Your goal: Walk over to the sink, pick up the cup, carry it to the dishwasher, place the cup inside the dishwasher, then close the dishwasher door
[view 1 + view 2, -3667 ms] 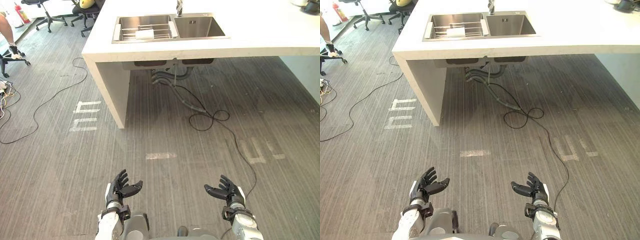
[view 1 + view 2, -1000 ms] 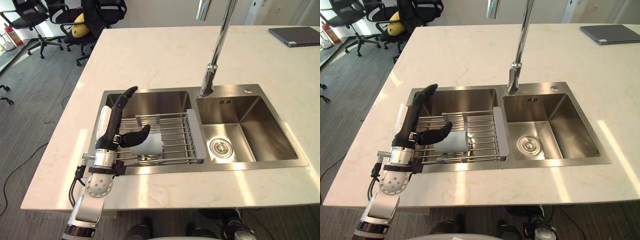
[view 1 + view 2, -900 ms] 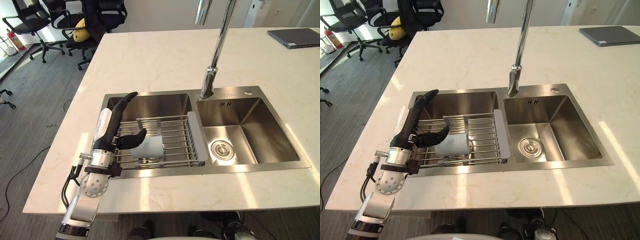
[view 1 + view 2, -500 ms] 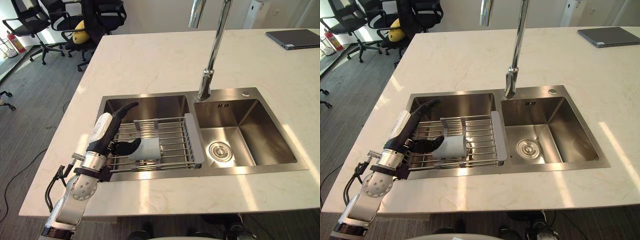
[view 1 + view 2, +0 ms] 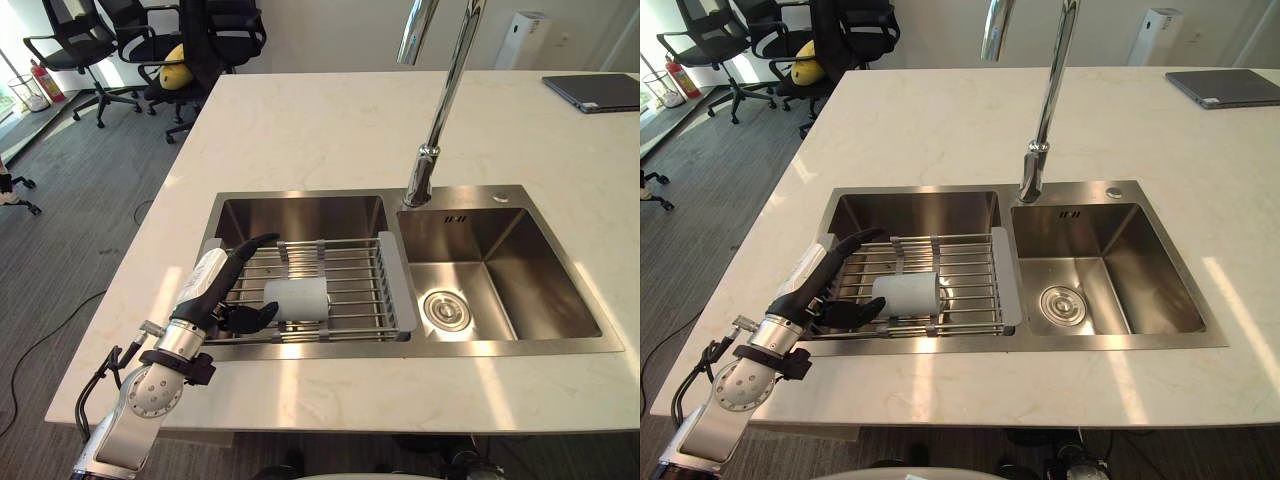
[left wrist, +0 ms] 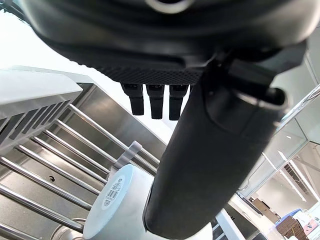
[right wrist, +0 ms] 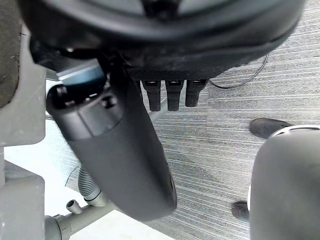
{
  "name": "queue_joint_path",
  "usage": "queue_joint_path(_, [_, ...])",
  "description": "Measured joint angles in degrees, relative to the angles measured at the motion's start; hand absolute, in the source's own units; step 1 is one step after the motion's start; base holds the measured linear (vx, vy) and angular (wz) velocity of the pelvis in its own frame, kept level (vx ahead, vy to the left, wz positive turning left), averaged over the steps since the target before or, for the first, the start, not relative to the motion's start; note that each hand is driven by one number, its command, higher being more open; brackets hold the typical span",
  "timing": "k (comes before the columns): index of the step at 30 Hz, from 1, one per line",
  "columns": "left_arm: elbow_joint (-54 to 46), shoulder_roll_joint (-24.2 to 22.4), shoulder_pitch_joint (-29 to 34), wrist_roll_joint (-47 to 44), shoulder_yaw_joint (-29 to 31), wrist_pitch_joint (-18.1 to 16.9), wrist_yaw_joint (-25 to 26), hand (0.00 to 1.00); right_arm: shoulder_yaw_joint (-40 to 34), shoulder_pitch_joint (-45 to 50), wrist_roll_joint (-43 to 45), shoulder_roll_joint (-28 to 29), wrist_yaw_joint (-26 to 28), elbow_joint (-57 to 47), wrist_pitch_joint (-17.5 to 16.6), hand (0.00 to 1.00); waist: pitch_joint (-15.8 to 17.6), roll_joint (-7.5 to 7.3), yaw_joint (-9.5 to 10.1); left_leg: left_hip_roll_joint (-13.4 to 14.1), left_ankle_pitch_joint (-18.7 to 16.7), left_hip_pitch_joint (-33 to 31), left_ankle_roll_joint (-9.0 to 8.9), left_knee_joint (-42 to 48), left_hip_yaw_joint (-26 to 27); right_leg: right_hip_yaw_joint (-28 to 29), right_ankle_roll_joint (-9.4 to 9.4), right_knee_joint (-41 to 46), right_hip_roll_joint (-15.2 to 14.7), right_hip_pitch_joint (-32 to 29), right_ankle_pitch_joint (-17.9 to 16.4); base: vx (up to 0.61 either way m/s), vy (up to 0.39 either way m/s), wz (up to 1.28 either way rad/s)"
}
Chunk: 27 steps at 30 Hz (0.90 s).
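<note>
The left hand (image 5: 215, 295) has risen over the rack (image 5: 345, 275), fingers straight and apart, thumb beside the cup (image 5: 297, 298); pale counter (image 5: 300, 130) beyond it, office chairs (image 5: 90, 40) farther off.

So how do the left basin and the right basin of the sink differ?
The left basin is bridged by a wire rack; the right basin is uncovered down to its round drain. A white cup lies on its side over the left basin; the right basin holds no cup. The left hand reaches over the left basin, not the right basin. Both are steel, set in one pale countertop.
</note>
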Motion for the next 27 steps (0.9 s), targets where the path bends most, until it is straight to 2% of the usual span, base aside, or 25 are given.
queue_joint_path(16, [1.7, 0.1, 0.2, 2.9, -3.9, 0.0, -2.0, 0.9, 0.3, 0.0, -1.7, 0.0, -0.1, 0.0, 0.3, 0.9, -1.1, -0.43, -0.45, -0.2, 0.8, 0.9, 0.06, -2.6, 0.4, 0.3, 0.01, -0.9, 0.0, -0.1, 0.0, 0.0, -0.002, -0.01])
queue_joint_path(27, [4.2, 2.1, -4.6, 6.0, -7.2, -0.1, -2.2, 0.9, 0.3, 0.0, -1.7, 0.0, 0.0, 0.0, 0.8, 0.9, -1.1, -0.41, -1.37, -0.3, 0.8, 0.2, 0.05, -2.6, 1.1, 1.0, 0.24, -1.5, 0.0, -1.0, 0.5, -0.02, -0.007, -0.03])
